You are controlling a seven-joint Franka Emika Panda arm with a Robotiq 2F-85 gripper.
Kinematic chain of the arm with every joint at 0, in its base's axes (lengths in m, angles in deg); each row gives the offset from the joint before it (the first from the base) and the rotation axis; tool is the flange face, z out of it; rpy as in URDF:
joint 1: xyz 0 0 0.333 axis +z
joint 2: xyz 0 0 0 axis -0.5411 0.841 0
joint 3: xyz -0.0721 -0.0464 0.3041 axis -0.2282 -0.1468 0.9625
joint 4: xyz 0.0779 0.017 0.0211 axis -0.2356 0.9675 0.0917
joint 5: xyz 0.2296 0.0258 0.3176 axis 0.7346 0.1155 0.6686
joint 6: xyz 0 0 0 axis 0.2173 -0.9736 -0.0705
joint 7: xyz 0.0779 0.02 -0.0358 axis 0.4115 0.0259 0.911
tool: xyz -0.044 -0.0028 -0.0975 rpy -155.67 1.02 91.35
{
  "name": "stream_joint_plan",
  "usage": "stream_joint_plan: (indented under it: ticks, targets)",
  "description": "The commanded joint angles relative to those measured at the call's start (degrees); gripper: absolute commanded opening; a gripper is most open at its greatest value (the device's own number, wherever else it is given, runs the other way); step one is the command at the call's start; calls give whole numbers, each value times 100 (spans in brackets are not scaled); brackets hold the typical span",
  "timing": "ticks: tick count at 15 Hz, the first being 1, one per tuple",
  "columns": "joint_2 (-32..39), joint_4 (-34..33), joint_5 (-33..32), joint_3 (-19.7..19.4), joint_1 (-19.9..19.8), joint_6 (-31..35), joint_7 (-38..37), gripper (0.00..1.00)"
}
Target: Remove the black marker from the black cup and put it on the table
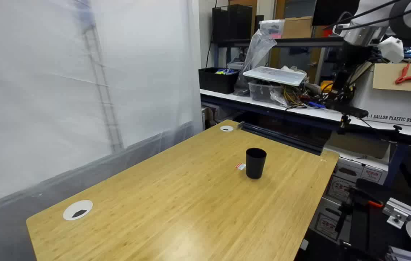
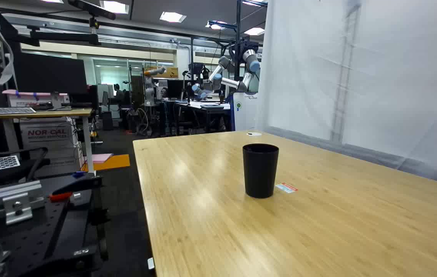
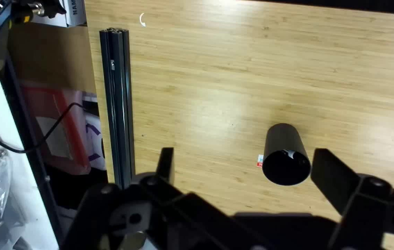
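1. The tool (image 3: 244, 159) is hanging well above the worktop (image 3: 214, 62); its jaws are standing wide apart and are gripping nothing.
2. The black cup (image 2: 260, 173) is standing upright on the worktop, just beside a small sticker (image 2: 287, 187), and the tool is not touching it.
3. The black marker is not showing plainly in any view. Inside the cup, near the rim, a pale patch (image 3: 290, 153) is catching the light (perhaps part of the marker, perhaps only a glint; I am not managing to tell which).
4. On progress, I am judging that the removal is not yet happening: no marker is sitting in the tool, and none is showing on the worktop. If it is lying in the cup, 3 moves are remaining: gripping it, lifting it out, laying it down.
5. On a shelf (image 1: 321, 114) in an exterior view, a black bin (image 1: 217, 82) is holding something blue and yellow; a clear bin (image 1: 259, 92) is holding things I am not making out, with a flat lid (image 1: 274, 75) resting over it; a white carton (image 1: 393, 105) is hiding its contents.
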Motion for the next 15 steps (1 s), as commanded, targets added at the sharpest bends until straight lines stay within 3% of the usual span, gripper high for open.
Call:
stream_joint_plan:
  ticks: [1, 15]
  targets:
    - [-9, -25, -13, -14, 21, -10, -14, 100]
    - [177, -132, -30, 72, 61, 4, -65, 100]
